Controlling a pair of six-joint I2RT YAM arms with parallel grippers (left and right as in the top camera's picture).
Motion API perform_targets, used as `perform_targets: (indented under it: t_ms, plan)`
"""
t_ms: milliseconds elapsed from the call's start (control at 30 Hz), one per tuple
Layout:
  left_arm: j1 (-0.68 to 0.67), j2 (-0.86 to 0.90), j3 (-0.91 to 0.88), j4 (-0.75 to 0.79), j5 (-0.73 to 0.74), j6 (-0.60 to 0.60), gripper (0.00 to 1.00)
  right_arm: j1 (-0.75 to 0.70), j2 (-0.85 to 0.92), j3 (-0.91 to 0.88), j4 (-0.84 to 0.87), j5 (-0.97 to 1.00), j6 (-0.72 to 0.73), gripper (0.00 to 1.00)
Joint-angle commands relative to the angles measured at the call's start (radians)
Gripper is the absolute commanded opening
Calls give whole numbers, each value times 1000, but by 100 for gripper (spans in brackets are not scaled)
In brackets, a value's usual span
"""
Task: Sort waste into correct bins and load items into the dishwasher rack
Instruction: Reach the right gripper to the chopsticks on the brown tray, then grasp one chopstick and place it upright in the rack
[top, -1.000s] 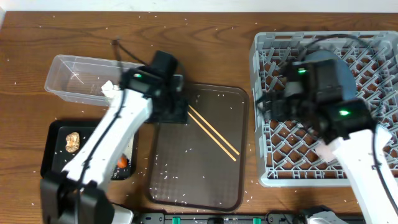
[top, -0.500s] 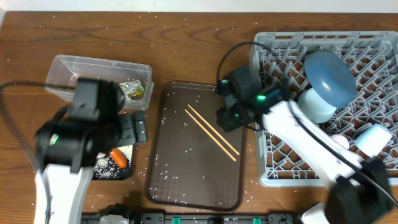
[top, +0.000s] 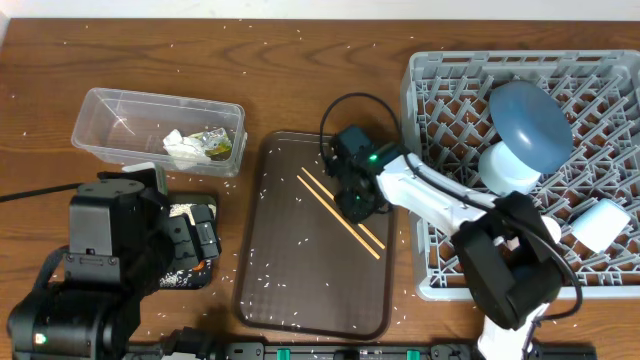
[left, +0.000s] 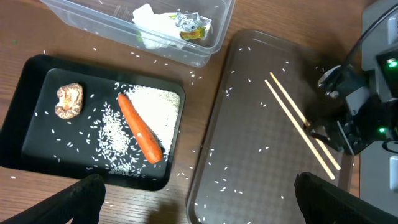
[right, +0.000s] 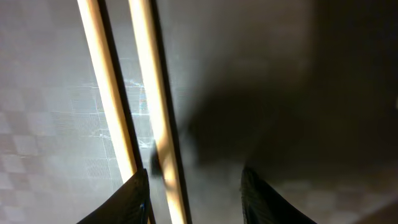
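The pair of wooden chopsticks lies on the dark brown serving tray. My right gripper is low over them, closing. In the right wrist view one chopstick runs between its fingers and the other passes by the left finger. My left gripper is open and empty, above the black bin holding the carrot, brown lump and rice. The clear tub holds the tissue and wrapper. The rack holds the blue plate, white bowl and light-blue cup. The pink cup is hidden.
Loose rice grains are scattered over the wooden table and the tray. My left arm's black body covers most of the black bin from above. My right arm reaches across the rack's left edge.
My right gripper moved from the rack's edge down onto the chopsticks. My left arm pulled back from the clear tub toward the front left; tissue and wrapper now lie uncovered in the tub.
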Motion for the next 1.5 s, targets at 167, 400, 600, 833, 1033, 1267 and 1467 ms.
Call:
perform_targets:
  t_ms: [167, 400, 600, 833, 1033, 1267, 1467]
  plan:
    - [6, 1, 19, -2, -9, -2, 98, 17, 50, -2, 25, 40, 7, 1]
    - [6, 1, 19, -2, -9, -2, 98, 15, -72, 37, -14, 97, 142, 1]
    - [6, 1, 19, -2, -9, -2, 98, -48, -313, 40, -40, 152, 309, 1]
    - [6, 1, 19, -2, -9, -2, 98, -171, -475, 40, -151, 239, 400, 1]
    - [6, 1, 19, -2, -9, -2, 98, -268, -449, -7, -204, 231, 435, 1]
    - [6, 1, 19, -2, -9, -2, 98, -306, -379, -36, -210, 300, 479, 1]
    - [6, 1, 19, -2, -9, -2, 98, -274, -380, -36, -167, 158, 250, 44]
